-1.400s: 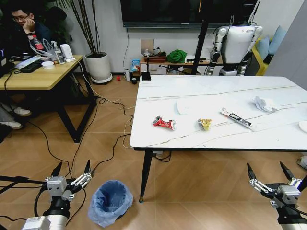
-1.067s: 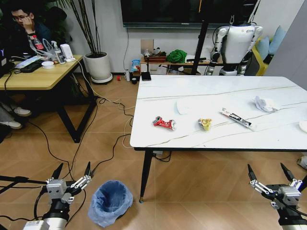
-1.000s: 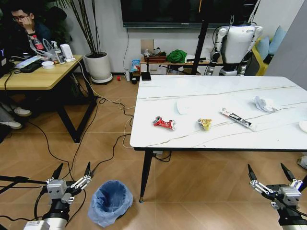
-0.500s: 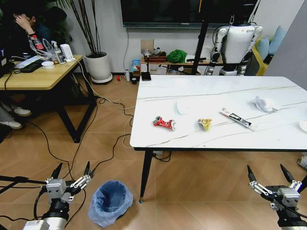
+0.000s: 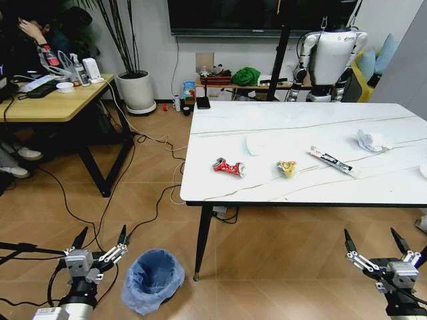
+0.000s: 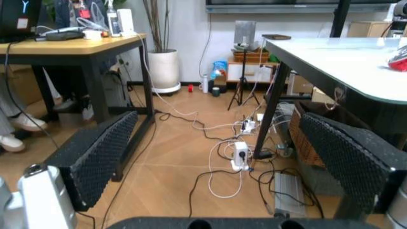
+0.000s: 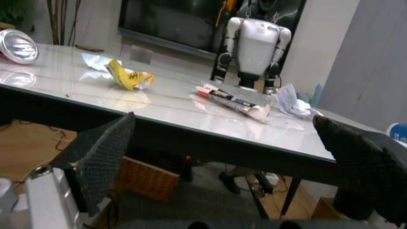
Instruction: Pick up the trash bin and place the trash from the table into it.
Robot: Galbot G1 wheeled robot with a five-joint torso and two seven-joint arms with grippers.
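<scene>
On the table [image 5: 280, 143] lie five scraps; both grippers, left [image 5: 100, 241] and right [image 5: 373, 244], hover low, fingers wide.

No text, label, brand or number can be read on anything.

View: tipped slightly downward by the head camera.
Table [image 5: 400, 193]: seen a touch higher in frame; litter unmoved on it.
</scene>
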